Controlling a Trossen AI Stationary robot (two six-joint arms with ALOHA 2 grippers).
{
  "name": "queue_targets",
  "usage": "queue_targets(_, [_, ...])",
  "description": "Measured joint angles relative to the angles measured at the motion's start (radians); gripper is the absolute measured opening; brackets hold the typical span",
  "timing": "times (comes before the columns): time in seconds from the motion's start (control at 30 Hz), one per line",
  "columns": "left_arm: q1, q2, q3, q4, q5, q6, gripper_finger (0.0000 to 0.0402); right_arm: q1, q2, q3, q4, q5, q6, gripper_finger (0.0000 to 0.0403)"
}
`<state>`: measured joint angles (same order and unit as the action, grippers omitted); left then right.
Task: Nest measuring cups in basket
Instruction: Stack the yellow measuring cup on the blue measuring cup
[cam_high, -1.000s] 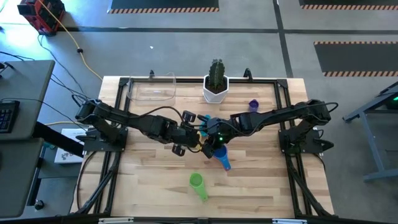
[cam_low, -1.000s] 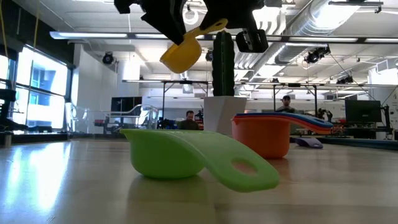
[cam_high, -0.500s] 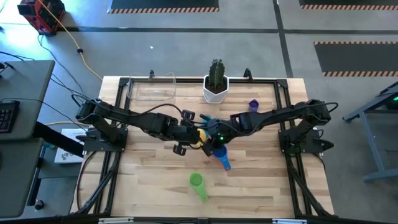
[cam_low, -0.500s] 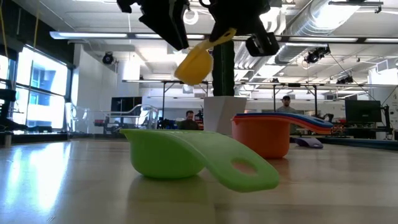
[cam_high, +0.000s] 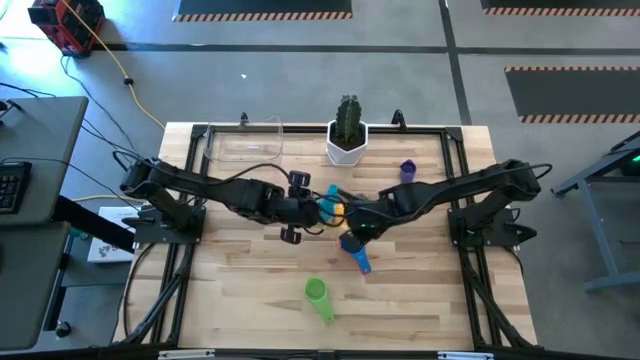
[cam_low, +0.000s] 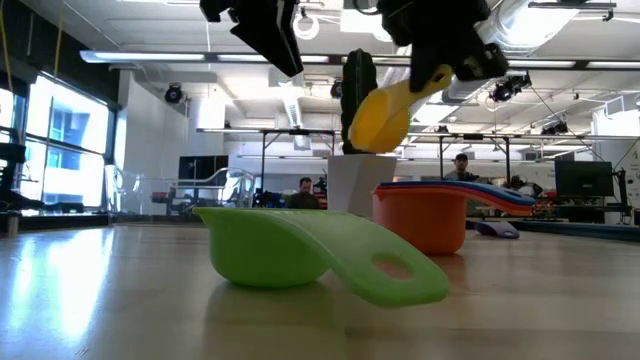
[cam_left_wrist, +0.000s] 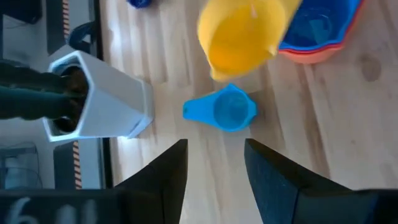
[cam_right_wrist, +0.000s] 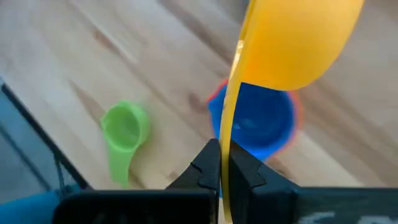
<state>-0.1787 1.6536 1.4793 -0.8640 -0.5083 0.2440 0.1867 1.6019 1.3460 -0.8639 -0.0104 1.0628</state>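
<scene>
My right pincer (cam_right_wrist: 221, 163), clamped on the yellow cup's (cam_low: 385, 112) handle, carries it above the nested stack (cam_low: 425, 215), left pincer (cam_left_wrist: 214, 165) parted and empty; lowering comes next.

Two dark, matte-black jointed arms, black cables looped along the links; small green indicator light near the right arm's wrist; each gripper ends in two black wedge-shaped fingers (cam_left_wrist: 165, 171).

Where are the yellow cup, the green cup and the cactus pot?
yellow cup (cam_low: 378, 118): low view, on its bowl.
green cup (cam_low: 265, 248): low view, on its bowl.
cactus pot (cam_high: 347, 148): high view, on its white rim.
</scene>
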Motion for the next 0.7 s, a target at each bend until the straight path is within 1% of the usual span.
queue_targets(0.2, [0.038, -0.035, 0.0, 0.004, 0.001, -0.007, 0.0147, 0.006, -0.116, -0.002, -0.206, 0.128, 0.063, 0.0])
queue_targets(0.37, [0.073, -0.071, 0.0, 0.009, -0.002, -0.012, 0.0148, 0.006, -0.189, -0.003, -0.271, 0.206, 0.064, 0.0])
queue_targets(0.47, [0.091, -0.093, 0.0, 0.009, -0.002, -0.037, 0.0149, 0.014, -0.22, -0.011, -0.335, 0.289, 0.089, 0.0])
queue_targets(0.53, [0.102, -0.107, 0.0, 0.008, -0.002, -0.06, 0.0148, 0.022, -0.254, -0.066, -0.33, 0.345, 0.134, 0.0])
queue_targets(0.57, [0.104, -0.113, 0.0, 0.008, -0.002, -0.071, 0.0147, 0.025, -0.277, -0.107, -0.308, 0.348, 0.154, 0.0])
queue_targets(0.7, [0.114, -0.131, 0.0, 0.006, 0.0, -0.086, 0.0145, 0.034, -0.394, -0.315, -0.108, 0.31, 0.226, 0.0])
